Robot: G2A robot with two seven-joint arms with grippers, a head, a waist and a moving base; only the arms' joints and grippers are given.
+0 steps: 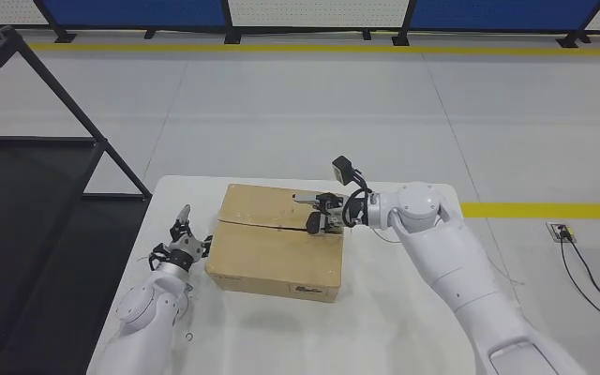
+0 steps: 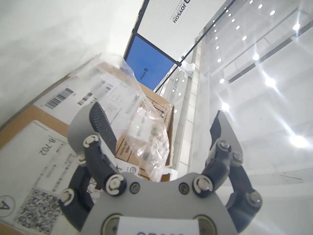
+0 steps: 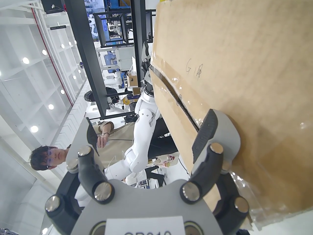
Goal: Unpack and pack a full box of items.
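A brown cardboard box stands on the white table, its top flaps down with a dark seam between them. My right gripper is open above the box top, near the seam at the box's right edge; one finger pad lies against the cardboard. My left gripper stands open beside the box's left side, fingers pointing toward the back and apart from it. That side carries white labels and a crumpled clear plastic pouch.
A black metal frame stands off the table's left back corner. A small ring-shaped thing lies on the table near the left arm. Bare table lies in front of the box and to its right.
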